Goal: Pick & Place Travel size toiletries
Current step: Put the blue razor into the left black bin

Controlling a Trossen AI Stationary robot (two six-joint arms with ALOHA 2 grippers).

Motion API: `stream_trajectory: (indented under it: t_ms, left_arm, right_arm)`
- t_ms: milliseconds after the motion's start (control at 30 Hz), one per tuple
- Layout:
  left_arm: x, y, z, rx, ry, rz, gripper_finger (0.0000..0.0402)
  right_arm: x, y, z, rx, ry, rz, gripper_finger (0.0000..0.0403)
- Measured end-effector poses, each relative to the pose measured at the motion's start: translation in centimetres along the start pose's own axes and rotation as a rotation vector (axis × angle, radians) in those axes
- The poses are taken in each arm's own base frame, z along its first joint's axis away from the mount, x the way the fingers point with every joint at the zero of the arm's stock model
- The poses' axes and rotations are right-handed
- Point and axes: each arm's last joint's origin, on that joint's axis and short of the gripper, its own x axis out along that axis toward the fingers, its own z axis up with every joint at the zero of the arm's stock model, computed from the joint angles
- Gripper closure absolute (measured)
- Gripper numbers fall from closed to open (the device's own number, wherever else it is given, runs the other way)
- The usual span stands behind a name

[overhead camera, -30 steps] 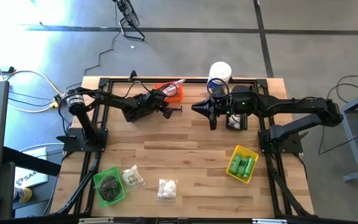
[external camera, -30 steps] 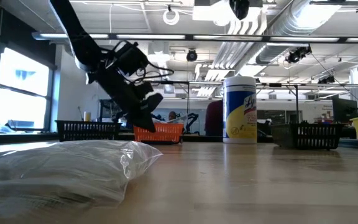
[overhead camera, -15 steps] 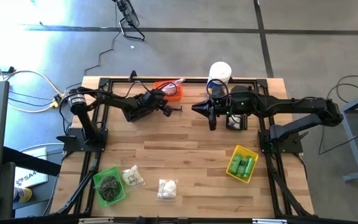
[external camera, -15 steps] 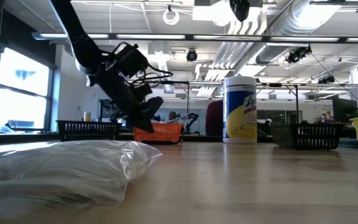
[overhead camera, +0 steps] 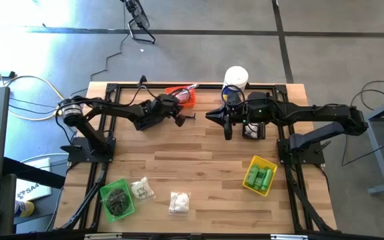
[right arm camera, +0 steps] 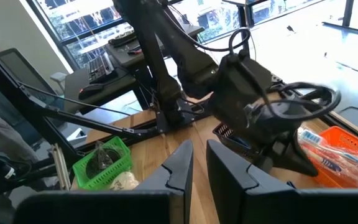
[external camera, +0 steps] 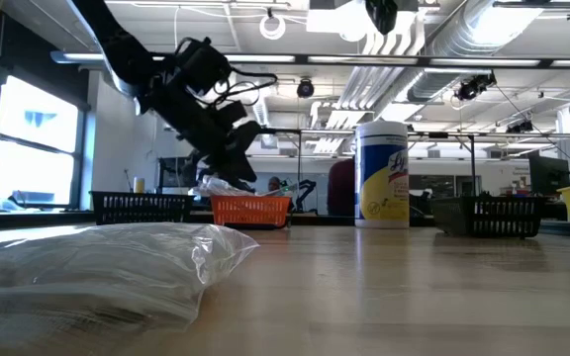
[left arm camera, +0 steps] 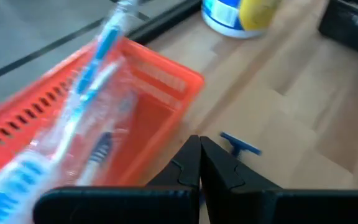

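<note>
My left gripper point(overhead camera: 181, 118) point(external camera: 245, 168) hangs above the table beside the orange bin point(overhead camera: 182, 97) point(left arm camera: 148, 81), shut on a thin stick with a blue crossbar head point(left arm camera: 240, 144). Clear-wrapped slim packets point(left arm camera: 98, 56) lean in the orange bin, their ends over its rim. My right gripper point(overhead camera: 227, 130) point(right arm camera: 199, 155) waits near the black bin point(overhead camera: 252, 130), open by a narrow gap and empty. Green mini bottles lie in the yellow bin point(overhead camera: 260, 175). Dark bundles lie in the green bin point(overhead camera: 117, 199). Two bags of white puffs point(overhead camera: 142, 190) point(overhead camera: 179, 202) lie on the table. My left gripper pinches the thin stick between its two fingertips point(left arm camera: 213, 163). The fingers hide part of the shaft. The rest sticks out past the tips with the blue crossbar head point(left arm camera: 240, 144) at its end, lifted clear of the table.
The tall white canister with a yellow label point(overhead camera: 236, 77) point(external camera: 382, 173) stands at the far edge between the arms. A clear bag point(external camera: 97, 272) lies close in front of the low camera. Bare wood shows in the table's middle point(overhead camera: 199, 160).
My left gripper has risen beside the orange bin, staying shut, and its fingers have tipped closer to level. The right arm has kept still.
</note>
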Motion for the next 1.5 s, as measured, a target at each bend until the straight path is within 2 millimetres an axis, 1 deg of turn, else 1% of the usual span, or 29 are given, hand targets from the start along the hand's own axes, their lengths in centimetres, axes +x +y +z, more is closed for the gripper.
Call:
stream_trajectory:
  t_ms: [167, 300, 467, 867, 1067, 1133, 1233, 1500]
  left_arm:
    - [-0.3, -1.2, -0.4, 0.066, 0.021, -0.062, 0.0401]
    - [-0.5, -2.0, -0.6, 0.105, 0.036, -0.154, 0.0401]
    - [-0.5, -2.2, -0.7, 0.098, 0.054, -0.234, 0.0401]
    - [-0.5, -2.2, -0.7, 0.098, 0.057, -0.247, 0.0401]
    - [-0.5, -2.2, -0.7, 0.131, 0.053, -0.251, 0.0400]
    - [-0.5, -2.2, -0.7, 0.164, 0.049, -0.253, 0.0390]
    - [-0.5, -2.2, -0.7, 0.193, 0.046, -0.255, 0.0360]
    - [-0.5, -2.2, -0.6, 0.285, 0.031, -0.251, 0.0241]
  right_arm:
    - [0.0, 0.0, 0.0, -0.023, 0.000, 0.000, 0.0365]
    - [0.0, 0.0, 0.0, -0.025, 0.000, 0.000, 0.0365]
    - [0.0, 0.0, 0.0, -0.029, 0.000, 0.000, 0.0365]
    - [0.0, 0.1, 0.0, -0.043, 0.008, 0.024, 0.0365]
    - [-0.5, 0.2, 0.3, -0.047, -0.005, 0.029, 0.0365]
    - [-0.7, 0.2, 0.3, -0.050, -0.010, 0.030, 0.0364]
    - [-0.8, 0.2, 0.4, -0.050, -0.014, 0.032, 0.0365]
    - [-0.9, 0.1, 0.3, -0.051, 0.006, 0.026, 0.0365]
